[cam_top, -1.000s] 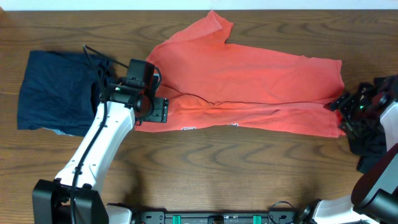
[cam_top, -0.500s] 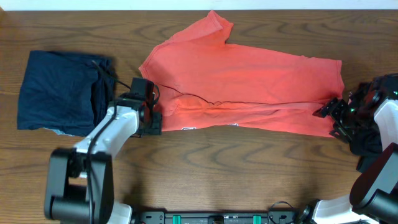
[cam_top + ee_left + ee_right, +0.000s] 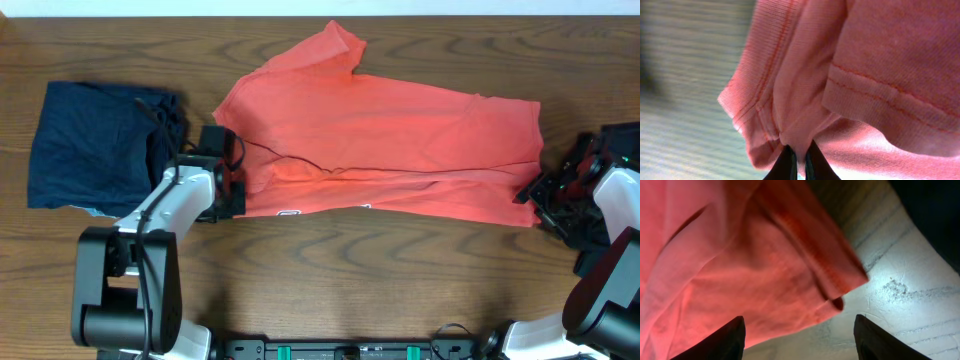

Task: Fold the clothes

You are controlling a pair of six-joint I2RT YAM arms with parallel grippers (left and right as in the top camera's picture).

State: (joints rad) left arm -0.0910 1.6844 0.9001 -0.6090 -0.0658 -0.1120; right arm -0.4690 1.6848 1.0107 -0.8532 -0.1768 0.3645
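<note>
While a coral-red T-shirt (image 3: 400, 140) lies spread flat across the middle of the wooden desk (image 3: 350, 285), one sleeve pointing toward the far edge, the left end effector (image 3: 230, 196) is closed, pinching a fold of stitched edge at the shirt's near left corner. At the near right corner, the right end effector (image 3: 532, 195) is open, its fingers spread wide with the fabric just ahead of the gap. A folded navy garment (image 3: 90, 150) rests at far left. A black garment (image 3: 585, 238) lies at the right edge.
</note>
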